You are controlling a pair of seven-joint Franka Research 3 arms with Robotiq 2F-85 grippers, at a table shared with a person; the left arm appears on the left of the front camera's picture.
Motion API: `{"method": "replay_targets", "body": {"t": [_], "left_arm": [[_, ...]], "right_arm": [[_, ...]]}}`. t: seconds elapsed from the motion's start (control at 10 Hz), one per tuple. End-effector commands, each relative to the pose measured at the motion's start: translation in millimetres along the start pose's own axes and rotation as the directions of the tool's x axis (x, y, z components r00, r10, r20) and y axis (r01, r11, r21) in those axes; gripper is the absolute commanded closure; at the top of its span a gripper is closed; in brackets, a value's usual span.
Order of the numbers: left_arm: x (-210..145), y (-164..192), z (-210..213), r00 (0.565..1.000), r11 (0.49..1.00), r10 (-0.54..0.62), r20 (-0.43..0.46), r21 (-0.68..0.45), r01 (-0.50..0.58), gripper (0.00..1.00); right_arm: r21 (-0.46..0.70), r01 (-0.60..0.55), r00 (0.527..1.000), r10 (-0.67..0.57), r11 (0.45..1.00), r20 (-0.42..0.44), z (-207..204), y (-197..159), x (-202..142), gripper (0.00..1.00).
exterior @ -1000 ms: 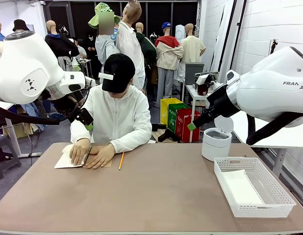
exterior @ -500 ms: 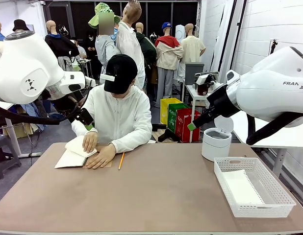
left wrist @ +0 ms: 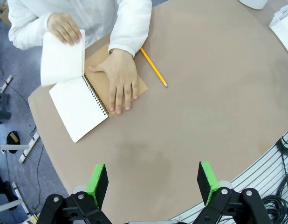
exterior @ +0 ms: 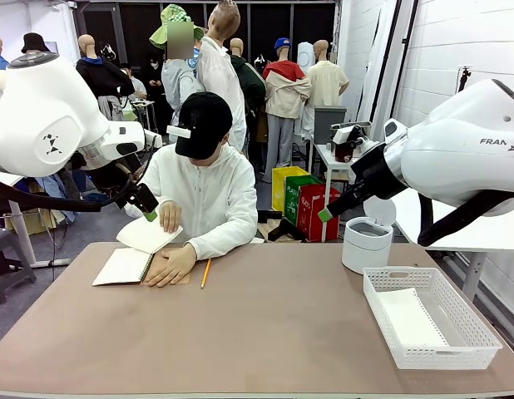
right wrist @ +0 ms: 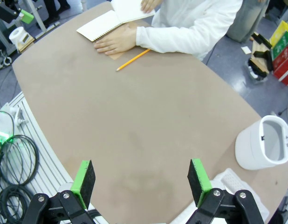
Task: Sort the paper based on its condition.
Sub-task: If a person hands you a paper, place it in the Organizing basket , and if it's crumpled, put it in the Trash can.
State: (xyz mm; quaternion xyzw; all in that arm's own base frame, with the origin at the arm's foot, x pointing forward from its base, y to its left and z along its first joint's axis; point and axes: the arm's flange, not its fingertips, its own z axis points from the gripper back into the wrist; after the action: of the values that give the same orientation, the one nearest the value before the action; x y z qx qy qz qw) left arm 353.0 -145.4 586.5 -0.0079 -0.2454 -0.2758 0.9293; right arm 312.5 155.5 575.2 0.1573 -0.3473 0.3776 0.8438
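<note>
White paper was lifting off the notebook in the person's hand, well beyond both grippers. The left gripper and right gripper hung spread and empty; each would do best waiting until 1 sheet was free.

"FRAN" in dark letters on the white right arm, white print on the red bin too small to read
</note>
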Motion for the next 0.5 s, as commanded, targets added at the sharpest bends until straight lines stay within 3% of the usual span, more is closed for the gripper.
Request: {"method": "replay_targets", "body": {"t": [0.0, 0.4], "left_arm": [[0.2, 1.1, 0.5, 1.0, 1.0, 0.002, 0.007, -0.003, -0.002, 0.0], [0.2, 1.1, 0.5, 1.0, 1.0, 0.002, 0.007, -0.003, -0.002, 0.0]], "right_arm": [[-0.004, 0.0, 1.0, 0.0, 1.0, -0.003, -0.3, 0.6, -1.0, 0.0], [-0.004, 0.0, 1.0, 0.0, 1.0, -0.003, -0.3, 0.6, -1.0, 0.0]]}}
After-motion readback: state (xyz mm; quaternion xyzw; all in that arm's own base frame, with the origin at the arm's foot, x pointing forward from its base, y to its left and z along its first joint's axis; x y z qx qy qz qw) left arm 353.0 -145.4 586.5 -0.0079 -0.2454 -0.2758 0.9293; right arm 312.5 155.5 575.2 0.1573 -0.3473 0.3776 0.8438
